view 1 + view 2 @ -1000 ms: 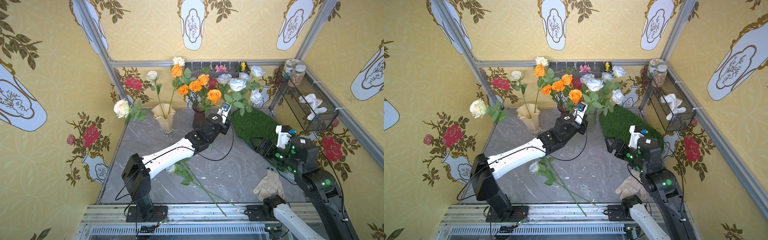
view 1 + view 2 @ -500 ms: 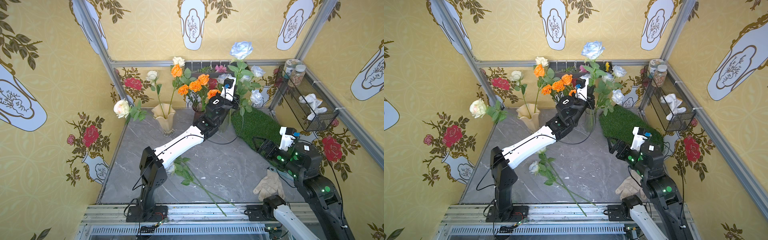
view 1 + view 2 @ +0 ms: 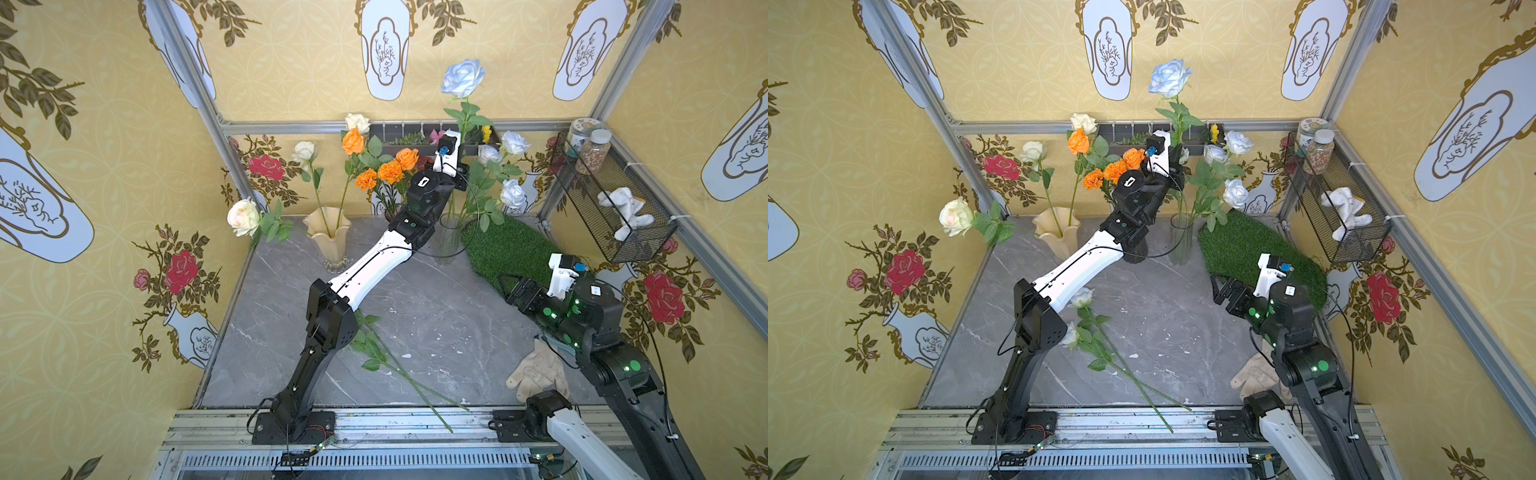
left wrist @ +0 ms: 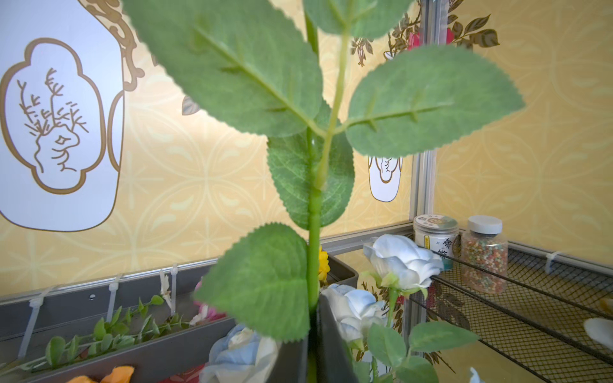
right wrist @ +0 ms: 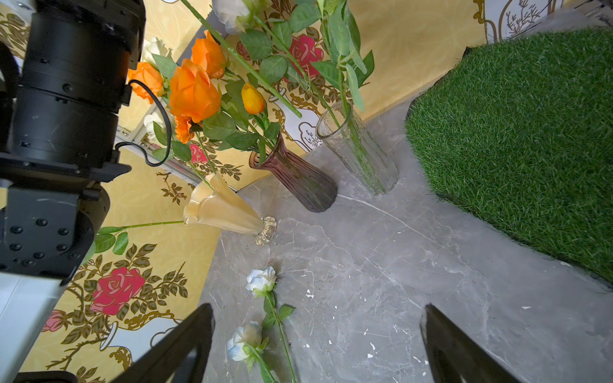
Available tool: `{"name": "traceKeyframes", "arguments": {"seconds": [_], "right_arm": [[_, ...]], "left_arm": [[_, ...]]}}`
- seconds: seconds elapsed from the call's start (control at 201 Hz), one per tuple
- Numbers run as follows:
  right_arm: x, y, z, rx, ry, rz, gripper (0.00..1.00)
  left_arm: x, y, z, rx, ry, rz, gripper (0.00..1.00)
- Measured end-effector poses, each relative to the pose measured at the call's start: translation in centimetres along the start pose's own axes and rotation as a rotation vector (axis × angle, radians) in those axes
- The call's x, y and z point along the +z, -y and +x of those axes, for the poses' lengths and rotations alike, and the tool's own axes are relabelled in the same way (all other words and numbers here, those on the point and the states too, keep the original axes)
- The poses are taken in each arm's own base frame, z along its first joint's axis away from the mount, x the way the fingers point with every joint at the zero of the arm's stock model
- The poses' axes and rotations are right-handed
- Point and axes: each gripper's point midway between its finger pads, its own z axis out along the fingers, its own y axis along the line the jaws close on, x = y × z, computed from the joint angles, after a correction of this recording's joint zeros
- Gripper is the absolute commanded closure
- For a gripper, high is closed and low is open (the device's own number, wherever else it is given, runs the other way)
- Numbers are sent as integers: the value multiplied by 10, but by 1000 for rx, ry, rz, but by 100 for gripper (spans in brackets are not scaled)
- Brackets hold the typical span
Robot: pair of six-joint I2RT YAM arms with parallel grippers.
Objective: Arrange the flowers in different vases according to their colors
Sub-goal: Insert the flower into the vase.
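In a top view, the left claw (image 3: 457, 168) grips a blue rose (image 3: 462, 77) high over the glass vase (image 3: 451, 239). Left wrist: clamped round its stem (image 4: 313, 215). Right wrist: the right claw (image 5: 316, 311) gapes over the bench (image 5: 398, 265). Next, likely lowering the stem into the glass.

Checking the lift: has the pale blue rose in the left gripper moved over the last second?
Yes. The pale blue rose has risen: its bloom was below the back rail; now it stands well above it.

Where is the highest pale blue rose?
In both top views the pale blue rose is held high at back, stem in left gripper, above the clear glass vase.
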Motion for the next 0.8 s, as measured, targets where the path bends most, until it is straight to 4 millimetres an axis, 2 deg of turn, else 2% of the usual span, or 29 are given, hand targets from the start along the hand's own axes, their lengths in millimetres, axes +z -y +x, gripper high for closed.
{"name": "traceKeyframes", "arguments": {"seconds": [0.139,0.279,0.598,0.717,0.797], "right_arm": [[6,0,2,-1,-19,-2,3],[11,-1,1,-4,-21,-2,3],[17,2,3,-25,-39,8,3],[18,3,5,-43,-44,11,3],[19,4,5,-46,-45,13,3]], "left_arm": [[11,-19,27,-7,-13,-2,100],[18,-29,39,-28,6,6,100],[23,-17,71,-82,-9,53,100],[21,-8,79,-86,-22,67,100],[18,0,92,-81,-52,81,100]]}}
